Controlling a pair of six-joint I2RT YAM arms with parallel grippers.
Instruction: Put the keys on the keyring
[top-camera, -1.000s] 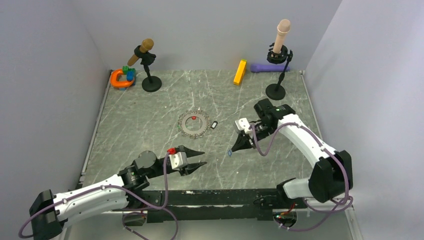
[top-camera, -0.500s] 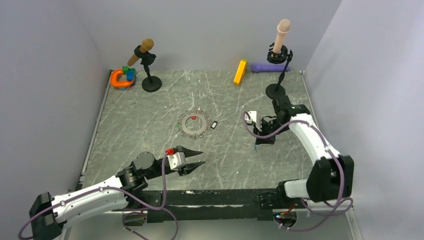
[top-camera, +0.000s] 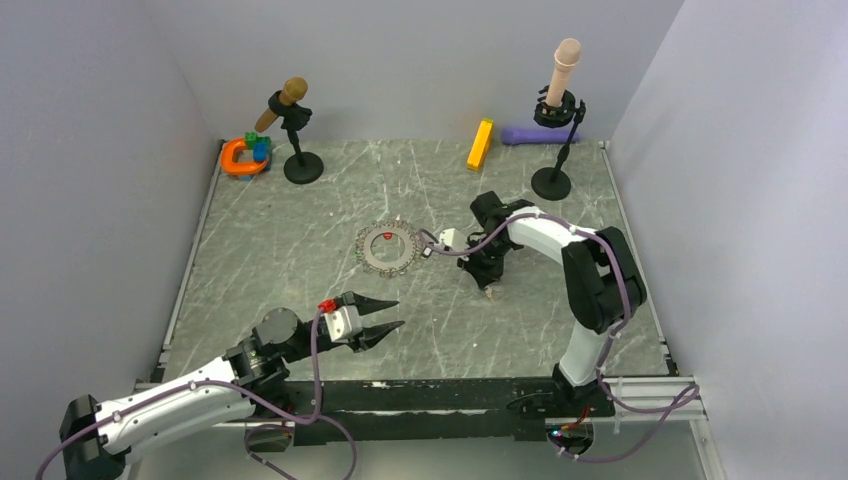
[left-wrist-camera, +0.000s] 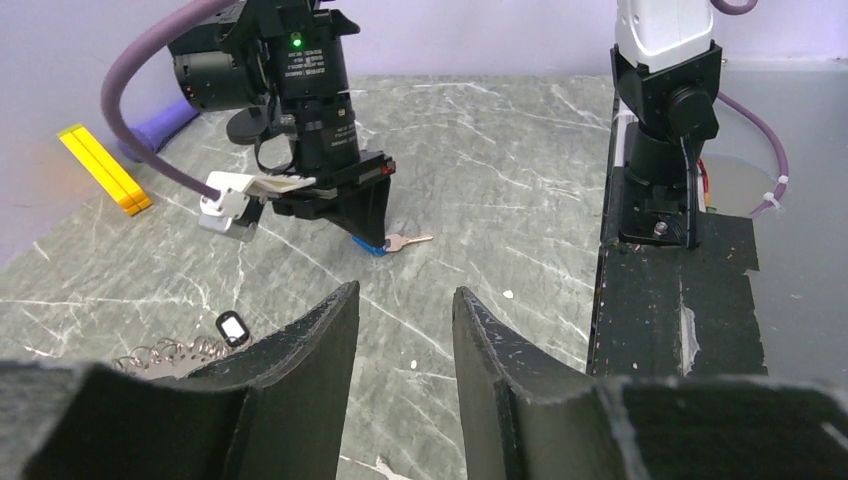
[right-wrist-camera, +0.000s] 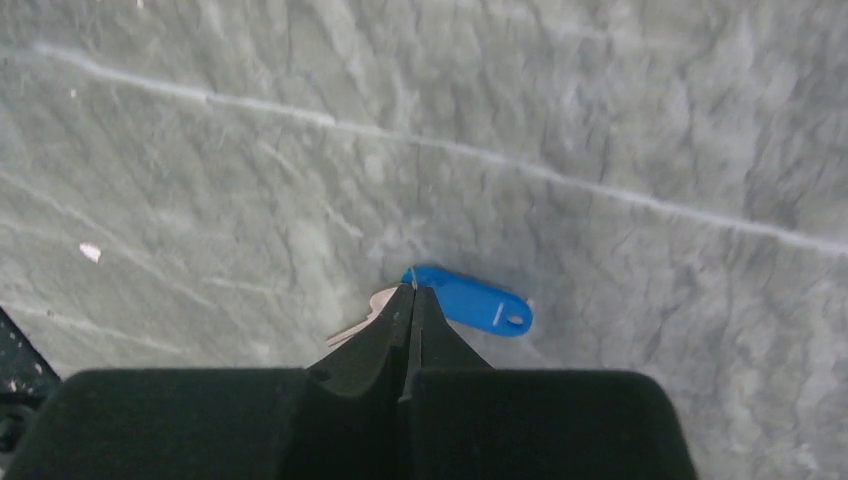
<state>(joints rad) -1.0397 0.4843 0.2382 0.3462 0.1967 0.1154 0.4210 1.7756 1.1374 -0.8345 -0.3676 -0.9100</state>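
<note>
We reckon the right fingers (right-wrist-camera: 413, 298) are pinched shut on the blue key (right-wrist-camera: 470, 302), low over the tabletop (top-camera: 300, 230), to thread it onto the nearby keyring (top-camera: 389, 247), while the left fingers (left-wrist-camera: 405, 295) hover half-open, empty, ready to steady it.

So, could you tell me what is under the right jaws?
A blue key, pinched at the right jaws' tips; its head and blade end show, its middle is covered.
</note>
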